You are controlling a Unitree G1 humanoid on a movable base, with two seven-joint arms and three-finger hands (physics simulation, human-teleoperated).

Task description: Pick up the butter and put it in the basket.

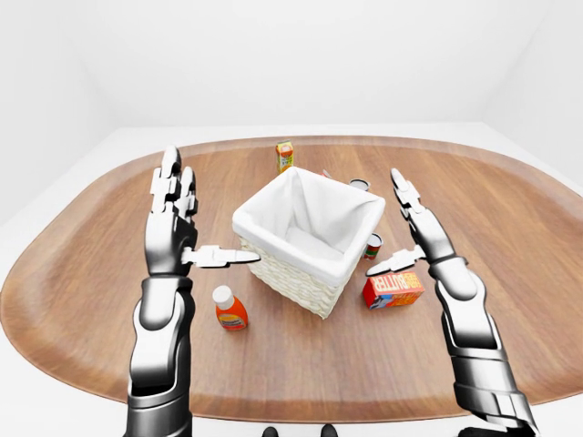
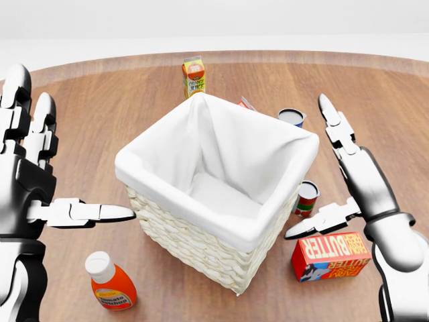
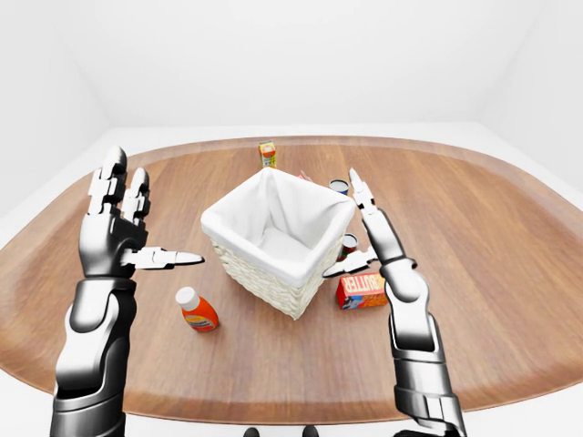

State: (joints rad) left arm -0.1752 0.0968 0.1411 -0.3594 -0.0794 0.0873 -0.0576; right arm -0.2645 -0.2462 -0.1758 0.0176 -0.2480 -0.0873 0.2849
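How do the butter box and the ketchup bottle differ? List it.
The butter box is a flat-sided red carton lying on its side at the head view's lower right; the ketchup bottle is rounded, orange-red with a white cap, at the lower left. The butter box lies just under the open right hand; the ketchup bottle lies below the open left hand, with a clear gap. Both rest on the wooden table beside the basket, untouched.

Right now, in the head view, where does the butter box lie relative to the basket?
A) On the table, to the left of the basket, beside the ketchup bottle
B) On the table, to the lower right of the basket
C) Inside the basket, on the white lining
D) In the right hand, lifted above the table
B: the butter box lies on the wooden table at the lower right of the basket, under the open right hand, which does not hold it.
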